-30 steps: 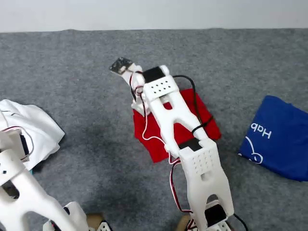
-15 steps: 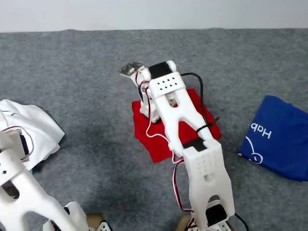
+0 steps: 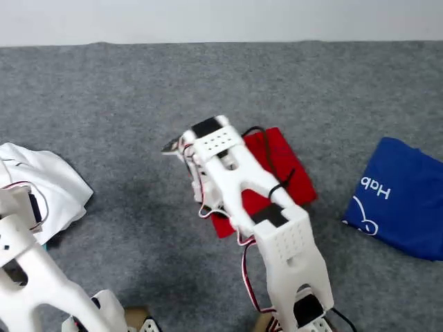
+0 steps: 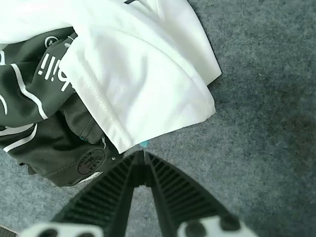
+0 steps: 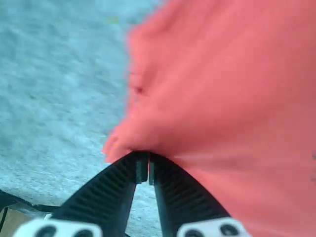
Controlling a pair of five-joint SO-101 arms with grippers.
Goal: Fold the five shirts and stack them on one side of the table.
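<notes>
A folded red shirt [image 3: 287, 169] lies mid-table, partly under my right arm [image 3: 232, 176]. My right gripper [image 5: 143, 165] is shut, its tips at the red shirt's edge [image 5: 222, 98] just above the grey table. At the left, a white shirt [image 3: 41, 183] lies crumpled over a dark shirt [image 4: 44, 123]. My left gripper [image 4: 144, 165] hangs shut and empty over bare table, just off the white shirt's [image 4: 143, 74] corner. A blue shirt [image 3: 401, 197] lies folded at the right.
Grey felt covers the table [image 3: 124, 104]; its far edge meets a pale wall. A sliver of teal cloth [image 4: 143, 144] peeks from under the white shirt. The left arm's base [image 3: 28, 277] stands at the near left corner.
My right arm's wrist has swung from the red shirt's far side toward the near left and dropped low at its left edge. The left arm has not moved.
</notes>
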